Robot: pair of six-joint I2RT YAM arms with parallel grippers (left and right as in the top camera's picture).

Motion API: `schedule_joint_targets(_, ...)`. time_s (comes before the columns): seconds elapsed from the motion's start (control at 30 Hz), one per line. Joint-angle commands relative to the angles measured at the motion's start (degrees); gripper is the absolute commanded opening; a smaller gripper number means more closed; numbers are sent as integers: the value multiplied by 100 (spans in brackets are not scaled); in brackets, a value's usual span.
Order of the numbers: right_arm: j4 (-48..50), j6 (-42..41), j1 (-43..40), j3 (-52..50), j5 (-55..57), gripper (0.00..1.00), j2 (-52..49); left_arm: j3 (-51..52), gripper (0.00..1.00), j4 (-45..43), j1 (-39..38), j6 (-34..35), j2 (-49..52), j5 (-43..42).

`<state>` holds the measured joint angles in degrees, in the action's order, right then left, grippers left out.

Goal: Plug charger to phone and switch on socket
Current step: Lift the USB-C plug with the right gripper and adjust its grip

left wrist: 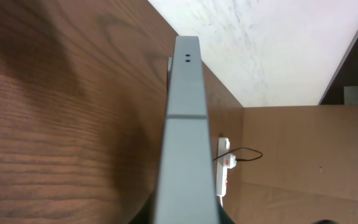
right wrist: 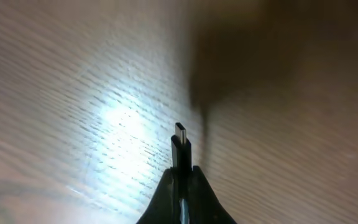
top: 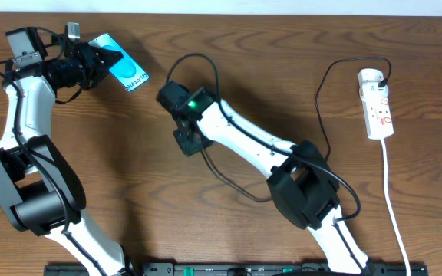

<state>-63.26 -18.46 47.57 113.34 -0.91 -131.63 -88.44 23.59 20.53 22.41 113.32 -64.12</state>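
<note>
The phone (top: 126,70), its cyan-blue screen showing, is held off the table at the back left, with my left gripper (top: 103,63) shut on one of its ends. In the left wrist view the phone (left wrist: 183,124) appears edge-on as a grey slab running up from the jaws. My right gripper (top: 187,141) hovers near the table's middle, shut on the charger's black plug (right wrist: 181,148), whose tip sticks out past the fingertips (right wrist: 166,186) above the wood. The charger's thin black cable (top: 320,100) runs to the socket (top: 376,103), a white strip at the far right, also visible as the socket (left wrist: 224,169).
The socket's white cord (top: 394,201) trails down toward the front right edge. Slack black cable (top: 202,58) loops behind the right wrist and under the right arm. A black rail (top: 229,269) lines the table's front edge. Beyond the table's far edge is a pale floor (left wrist: 278,43).
</note>
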Motion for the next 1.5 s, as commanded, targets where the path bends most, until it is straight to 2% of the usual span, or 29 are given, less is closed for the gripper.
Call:
schedule_joint_targets(0.0, -188, 278, -111, 485, -380, 1, 7, -66, 7, -26, 9, -94, -142, -79)
schedule_joint_targets(0.23, -190, 1298, -402, 1152, -2688, 1, 9, -66, 7, -26, 9, -96, -142, -79)
schedule_joint_targets(0.43, -229, 2100, -754, 1246, -4481, 1, 9, -66, 7, -28, 20, -98, -142, -76)
schedule_joint_targets(0.67, -269, 2658, -1038, 1246, -5698, 1, 9, -66, 7, -26, 57, -96, -142, -83)
schedule_joint_targets(0.77, -297, 2734, -1130, 1246, -5823, 1, 9, -66, 7, -26, 57, -94, -142, -83)
schedule_joint_targets(1.13, -601, 2789, -1239, 1246, -5088, 1, 9, -66, 7, -26, 57, -94, -142, -83)
schedule_joint_targets(1.47, -1676, 732, -1235, 1244, -323, 1, 7, -66, 7, -28, 57, -94, -142, -83)
